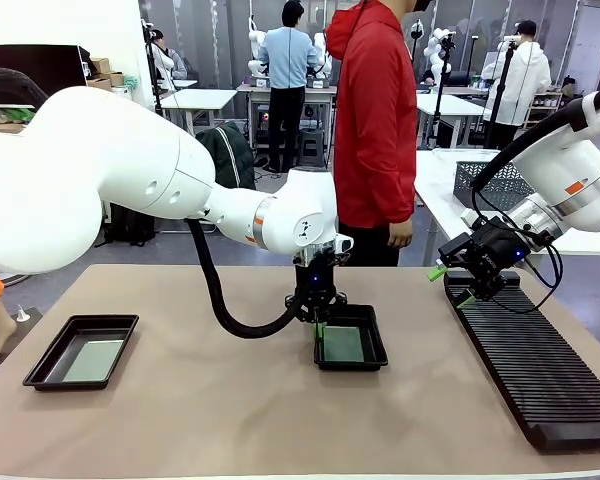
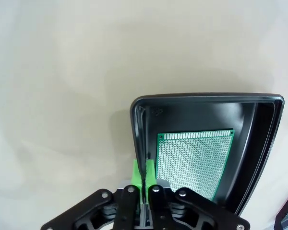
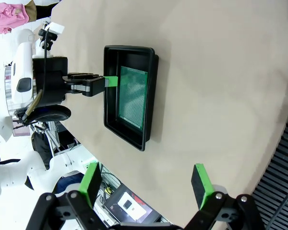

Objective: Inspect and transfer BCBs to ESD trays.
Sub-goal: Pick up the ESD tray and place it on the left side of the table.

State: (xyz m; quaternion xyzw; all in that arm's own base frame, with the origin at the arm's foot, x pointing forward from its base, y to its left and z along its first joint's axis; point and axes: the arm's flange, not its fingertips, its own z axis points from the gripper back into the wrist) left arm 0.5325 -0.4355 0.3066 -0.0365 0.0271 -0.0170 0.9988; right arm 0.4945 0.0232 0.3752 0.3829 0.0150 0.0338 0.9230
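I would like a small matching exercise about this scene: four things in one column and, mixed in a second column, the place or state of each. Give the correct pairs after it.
Column one:
1. left hand
2. right hand
3. middle tray
4. ribbed rack

Column two:
A. open, with nothing between its green pads
B. lies along the table's right side
C. shut on the tray's left rim
D. holds a green board flat on its floor

Right pairs: 1-C, 2-A, 3-D, 4-B
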